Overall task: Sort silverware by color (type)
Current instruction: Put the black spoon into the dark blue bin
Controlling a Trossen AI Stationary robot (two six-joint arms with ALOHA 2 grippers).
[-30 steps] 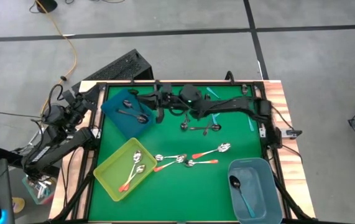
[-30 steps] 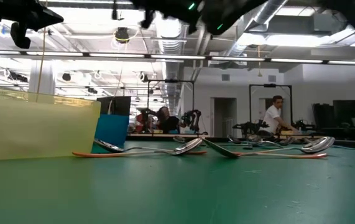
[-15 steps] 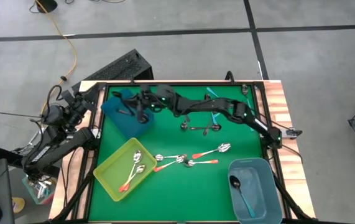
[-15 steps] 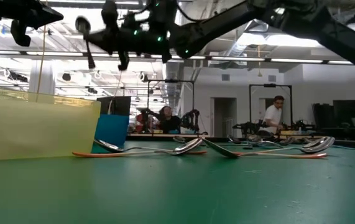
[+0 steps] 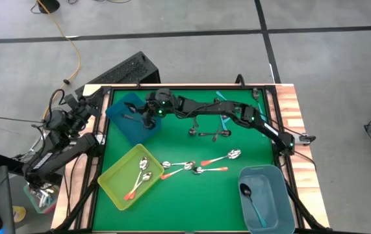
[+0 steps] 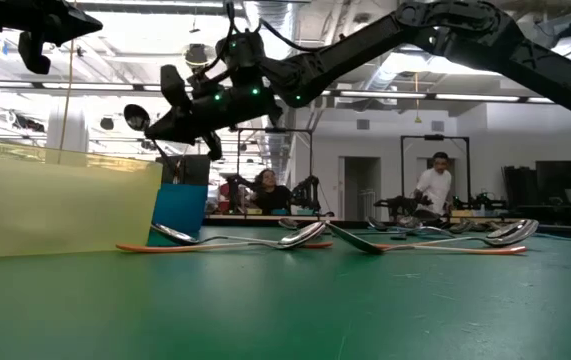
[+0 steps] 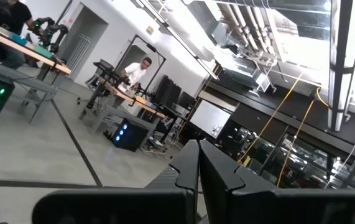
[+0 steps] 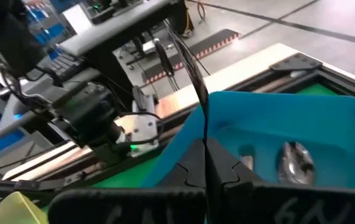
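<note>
My right gripper [image 5: 147,117] reaches across the table's far side and hovers over the dark blue bin [image 5: 125,123], shut on a dark grey spoon [image 6: 137,117]. That bin holds other dark grey spoons [image 8: 295,160]. Two more dark grey spoons [image 5: 208,134] lie flat on the green mat, and several orange-handled spoons [image 5: 201,165] lie nearer. The yellow-green bin [image 5: 115,181] holds orange-handled spoons, and the light blue bin [image 5: 277,195] holds a teal-handled one [image 5: 249,197]. My left gripper [image 7: 199,168] is shut and parked off the table's left edge. My right gripper pinches the dark grey spoon by its thin handle [image 8: 206,127] between the two fingers. It comes from the table's right, slanting down. The spoon juts forward past the fingertips, its bowl [image 6: 137,117] lifted clear above the dark blue bin.
The three bins stand far left, near left and near right on the green mat [image 5: 243,146], which has a raised frame. A teal piece [image 5: 223,97] lies by the far edge. People stand in the room beyond the table. My left arm [image 5: 62,140] waits beside the table's left edge.
My right gripper, carrying the dark grey spoon, was already by the dark blue bin. It has then come down and tipped forward, so the spoon now sits lower.
</note>
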